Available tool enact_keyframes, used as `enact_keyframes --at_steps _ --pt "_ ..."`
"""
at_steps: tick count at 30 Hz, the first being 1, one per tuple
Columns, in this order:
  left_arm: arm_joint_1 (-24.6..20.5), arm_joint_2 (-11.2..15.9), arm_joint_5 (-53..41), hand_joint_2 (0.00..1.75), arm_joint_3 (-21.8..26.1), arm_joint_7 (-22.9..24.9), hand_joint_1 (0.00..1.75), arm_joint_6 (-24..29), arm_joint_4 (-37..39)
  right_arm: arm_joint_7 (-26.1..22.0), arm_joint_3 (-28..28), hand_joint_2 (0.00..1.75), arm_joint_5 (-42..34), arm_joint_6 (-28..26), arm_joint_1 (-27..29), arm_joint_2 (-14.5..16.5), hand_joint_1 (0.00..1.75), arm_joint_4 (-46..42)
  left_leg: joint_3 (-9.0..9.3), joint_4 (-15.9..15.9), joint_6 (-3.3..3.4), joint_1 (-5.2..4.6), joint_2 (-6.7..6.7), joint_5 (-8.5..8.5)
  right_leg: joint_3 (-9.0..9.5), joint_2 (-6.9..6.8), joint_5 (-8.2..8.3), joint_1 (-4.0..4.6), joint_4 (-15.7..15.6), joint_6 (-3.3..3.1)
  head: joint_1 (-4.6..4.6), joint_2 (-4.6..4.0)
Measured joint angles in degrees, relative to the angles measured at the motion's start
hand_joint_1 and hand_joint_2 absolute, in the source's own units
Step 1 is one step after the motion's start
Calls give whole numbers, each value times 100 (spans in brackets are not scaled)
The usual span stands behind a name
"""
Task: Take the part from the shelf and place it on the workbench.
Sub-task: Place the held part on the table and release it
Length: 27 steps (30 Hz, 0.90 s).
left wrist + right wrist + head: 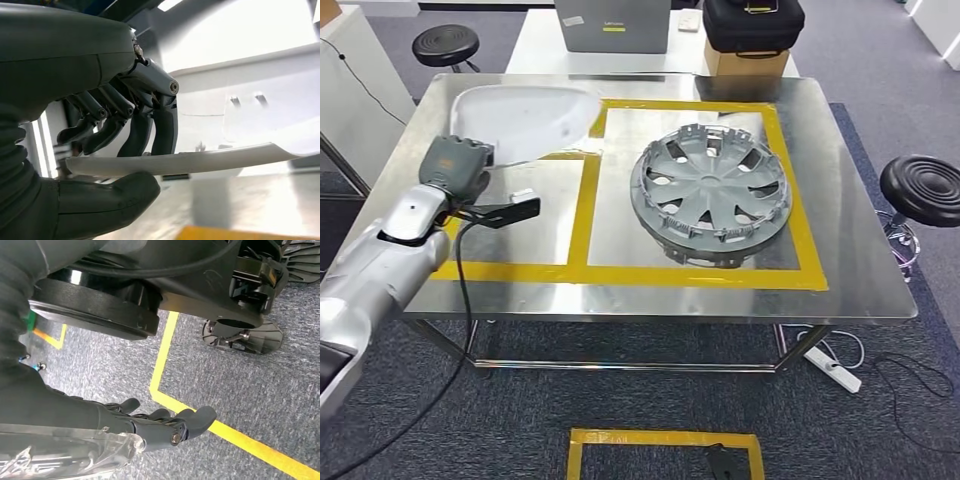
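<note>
Left hand [457, 165]: it reaches over the left side of the bench [848, 270]. It grips the near edge of the part [524, 120].
Left fingers [143, 132]: in the left wrist view the dark fingers press on one face of the part's [188, 161] thin edge. The thick thumb [124, 192] lies on the other face. The edge is pinched between them.
Part: it is a pale, smooth, curved shell. It is over the far left of the bench, on the left of the yellow tape [580, 215]. One cannot tell if its far end rests on the bench or hangs just above it.
Right hand [166, 425]: it hangs low over the grey carpet [264, 405]. Its fingers are stretched out, a bit apart, and hold nothing.
Bench: it is shiny metal. Yellow tape marks out boxes on it.
Wheel cover [711, 192]: it is grey and round. It lies flat inside the right tape box, well apart from the part.
Stools: one black stool [921, 188] stands just right of the bench. Another black stool [445, 44] stands behind the bench on the left.
Far table [535, 45]: it is white. It holds a grey laptop [613, 24] and a black case on a brown box [746, 60].
Floor: a yellow tape line [241, 437] runs across the carpet near the right hand.
</note>
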Motion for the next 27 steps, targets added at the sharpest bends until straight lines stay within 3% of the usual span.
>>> enact_keyframes --at_steps 7,11,15,27 --pt "-37 155 -57 175 203 -110 175 122 311 1 73 175 70 5 -102 14 0 0 -1 0 0 4 -23 -1 6 -35 -11 2 -2 -8 1 0" --pt "-105 132 -89 175 216 -117 0 112 358 3 119 0 92 6 -116 23 0 0 0 0 1 2 -21 0 8 -28 -5 0 -4 -1 2 0" --pt "-131 129 -49 0 269 -153 0 196 382 7 135 0 110 8 -114 32 0 0 0 0 2 2 -20 2 8 -27 -3 1 -3 1 1 0" --pt "-78 166 -36 0 465 -125 0 639 428 20 145 0 151 16 -106 70 0 0 0 0 2 3 -20 2 11 -28 -4 4 -3 -1 1 0"
